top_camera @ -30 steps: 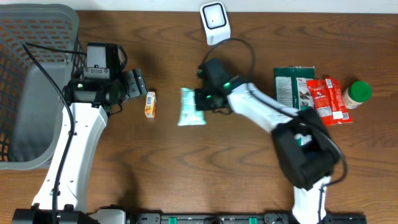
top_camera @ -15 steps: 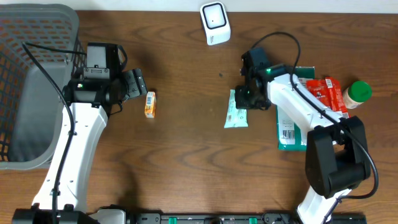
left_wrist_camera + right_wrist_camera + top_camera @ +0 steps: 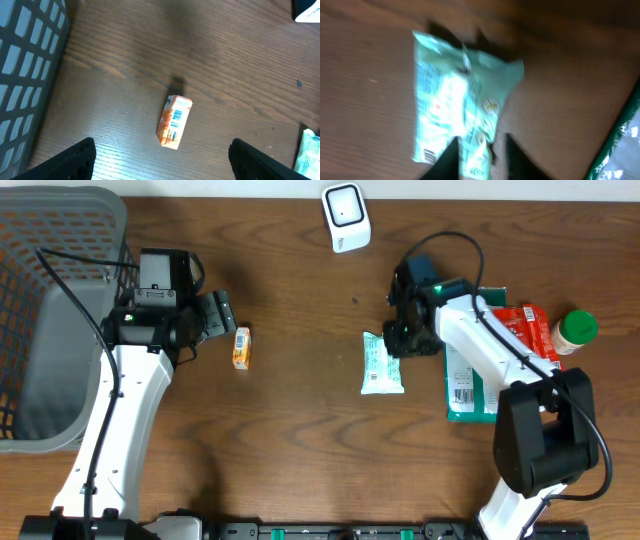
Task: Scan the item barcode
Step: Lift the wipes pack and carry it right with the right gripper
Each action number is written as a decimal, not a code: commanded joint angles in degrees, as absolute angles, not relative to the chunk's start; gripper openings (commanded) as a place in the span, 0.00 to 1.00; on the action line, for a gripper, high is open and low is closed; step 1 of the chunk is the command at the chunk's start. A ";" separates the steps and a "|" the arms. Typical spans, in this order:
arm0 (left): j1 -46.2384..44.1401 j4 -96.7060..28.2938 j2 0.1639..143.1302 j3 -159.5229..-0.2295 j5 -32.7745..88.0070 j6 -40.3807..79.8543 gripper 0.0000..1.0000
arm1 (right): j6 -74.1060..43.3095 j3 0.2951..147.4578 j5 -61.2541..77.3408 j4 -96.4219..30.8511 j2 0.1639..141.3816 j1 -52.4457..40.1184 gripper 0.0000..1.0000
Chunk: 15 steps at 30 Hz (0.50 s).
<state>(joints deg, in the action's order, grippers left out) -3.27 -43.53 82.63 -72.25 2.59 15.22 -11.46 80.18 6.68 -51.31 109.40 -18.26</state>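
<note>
Mint packet (image 3: 383,365) flat on the table (image 3: 300,430), just beside our right claw (image 3: 399,345)
Its long axis runs near-to-far, far end below and beside slightly parted jaws; they do not pinch it; the scanner (image 3: 346,217) lies farther back and leftward, well apart

The dark brown counter (image 3: 300,430) shows a smooth, matt wood grain. Just beside the right hand (image 3: 396,346), the pale mint pouch (image 3: 382,366) is thin, crinkled plastic film with a slight sheen. Near the left hand (image 3: 226,315), the small orange carton (image 3: 241,348) looks like printed card. Beside that hand, the grey lattice basket (image 3: 60,200) is matt plastic.
</note>
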 commanded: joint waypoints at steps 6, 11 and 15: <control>-3.22 -43.68 82.78 -72.99 1.89 15.29 0.86 | -12.67 79.70 9.91 -47.00 108.90 -18.06 0.09; -3.22 -43.68 82.78 -72.99 1.89 15.31 0.86 | -13.26 75.72 8.93 -41.15 109.89 -18.22 0.09; -3.22 -43.68 82.78 -72.99 1.89 15.31 0.86 | -13.28 71.94 6.90 -35.92 109.89 -18.22 0.10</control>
